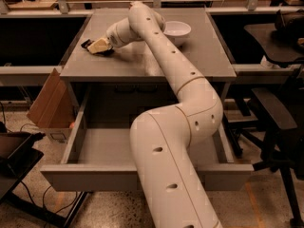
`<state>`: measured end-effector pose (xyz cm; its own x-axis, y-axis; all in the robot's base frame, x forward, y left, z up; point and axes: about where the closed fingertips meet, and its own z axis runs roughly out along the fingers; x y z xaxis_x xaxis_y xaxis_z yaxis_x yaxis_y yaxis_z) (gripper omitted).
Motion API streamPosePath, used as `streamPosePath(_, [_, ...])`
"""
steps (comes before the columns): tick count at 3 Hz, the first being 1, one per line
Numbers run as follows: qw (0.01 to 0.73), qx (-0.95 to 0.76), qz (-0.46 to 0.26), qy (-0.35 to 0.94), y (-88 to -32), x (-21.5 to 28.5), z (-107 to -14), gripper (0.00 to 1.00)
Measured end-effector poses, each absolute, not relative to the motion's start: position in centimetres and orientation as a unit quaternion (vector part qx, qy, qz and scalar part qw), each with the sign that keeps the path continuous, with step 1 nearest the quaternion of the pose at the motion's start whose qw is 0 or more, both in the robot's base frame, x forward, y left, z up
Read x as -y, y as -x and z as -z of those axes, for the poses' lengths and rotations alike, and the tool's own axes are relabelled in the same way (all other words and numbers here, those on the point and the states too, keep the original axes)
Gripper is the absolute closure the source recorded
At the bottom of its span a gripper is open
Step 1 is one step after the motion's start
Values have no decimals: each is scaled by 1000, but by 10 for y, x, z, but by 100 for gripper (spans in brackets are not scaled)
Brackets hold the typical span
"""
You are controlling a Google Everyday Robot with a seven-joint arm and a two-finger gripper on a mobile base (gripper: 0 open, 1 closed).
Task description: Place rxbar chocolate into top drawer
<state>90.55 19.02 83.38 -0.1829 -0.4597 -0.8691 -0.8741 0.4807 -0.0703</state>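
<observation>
At far left on the tabletop [199, 56], we are seeing the gripper [98, 46] covering the rxbar chocolate [87, 43], a dark end poking out leftward. Whether it is gripping, we cannot tell.

We see a grey table [199, 61] with a white bowl [176, 30] standing at about 1 o'clock on its top. At 10 o'clock the gripper [98, 46] sits low over the surface, and the dark rxbar chocolate [87, 44] just shows at its tip.
</observation>
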Motion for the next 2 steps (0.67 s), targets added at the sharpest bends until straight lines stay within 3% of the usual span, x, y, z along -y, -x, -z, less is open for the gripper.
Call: streamPosePath(2, [449,-734,-230,454,-905,-190,-834,100])
